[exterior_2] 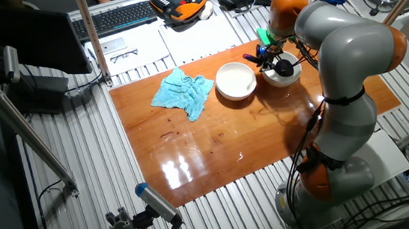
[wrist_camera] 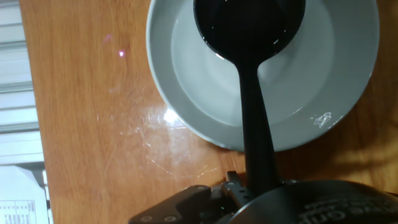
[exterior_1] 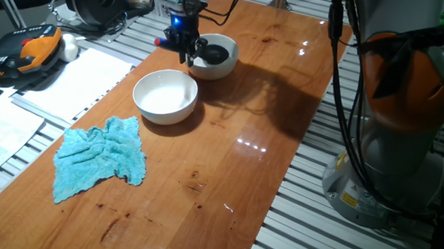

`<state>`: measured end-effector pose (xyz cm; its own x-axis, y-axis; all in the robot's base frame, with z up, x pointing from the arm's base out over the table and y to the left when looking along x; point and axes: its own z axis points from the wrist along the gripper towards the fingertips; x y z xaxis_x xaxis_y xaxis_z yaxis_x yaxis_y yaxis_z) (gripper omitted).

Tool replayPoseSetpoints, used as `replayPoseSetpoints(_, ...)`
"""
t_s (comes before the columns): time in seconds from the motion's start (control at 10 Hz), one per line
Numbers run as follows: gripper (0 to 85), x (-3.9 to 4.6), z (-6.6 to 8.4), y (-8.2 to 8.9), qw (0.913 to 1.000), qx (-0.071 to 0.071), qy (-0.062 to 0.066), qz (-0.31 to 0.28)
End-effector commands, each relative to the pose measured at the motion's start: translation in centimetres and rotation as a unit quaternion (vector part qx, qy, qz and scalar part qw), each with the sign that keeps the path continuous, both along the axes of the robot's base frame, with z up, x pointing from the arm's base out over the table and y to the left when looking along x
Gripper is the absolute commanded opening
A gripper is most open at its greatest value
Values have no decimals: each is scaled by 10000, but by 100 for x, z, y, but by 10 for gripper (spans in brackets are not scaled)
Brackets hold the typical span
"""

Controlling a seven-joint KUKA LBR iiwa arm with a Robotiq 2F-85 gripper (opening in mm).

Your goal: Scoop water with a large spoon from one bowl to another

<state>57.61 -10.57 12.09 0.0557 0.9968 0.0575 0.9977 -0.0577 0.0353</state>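
Two white bowls stand on the wooden table, the near bowl (exterior_1: 165, 96) (exterior_2: 236, 80) and the far bowl (exterior_1: 223, 67) (exterior_2: 284, 77). My gripper (exterior_1: 188, 49) (exterior_2: 265, 57) is shut on the handle of the large spoon, a black ladle whose cup (exterior_1: 214, 53) (exterior_2: 284, 67) (wrist_camera: 249, 25) sits low inside the far bowl (wrist_camera: 158, 74). The handle's red tip (exterior_1: 159, 41) sticks out to the left of the gripper. In the hand view, pale water (wrist_camera: 199, 74) lies in that bowl around the cup. The handle (wrist_camera: 258, 137) runs down into the gripper body.
A crumpled cyan cloth (exterior_1: 100, 157) (exterior_2: 181, 93) lies on the table beside the near bowl. White paper sheets (exterior_1: 81, 77) lie off the table's left edge. The robot's grey and orange base (exterior_1: 395, 109) stands at the right. Slatted metal framing surrounds the table.
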Motion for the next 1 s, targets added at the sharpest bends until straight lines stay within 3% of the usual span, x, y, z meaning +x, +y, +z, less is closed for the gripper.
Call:
replayPoseSetpoints(0.0, 0, -3, 13, 1, 10000, -1, -1, 6)
replayPoseSetpoints(0.9, 0, -110, 144, -35, 9996, -36, 149, 221)
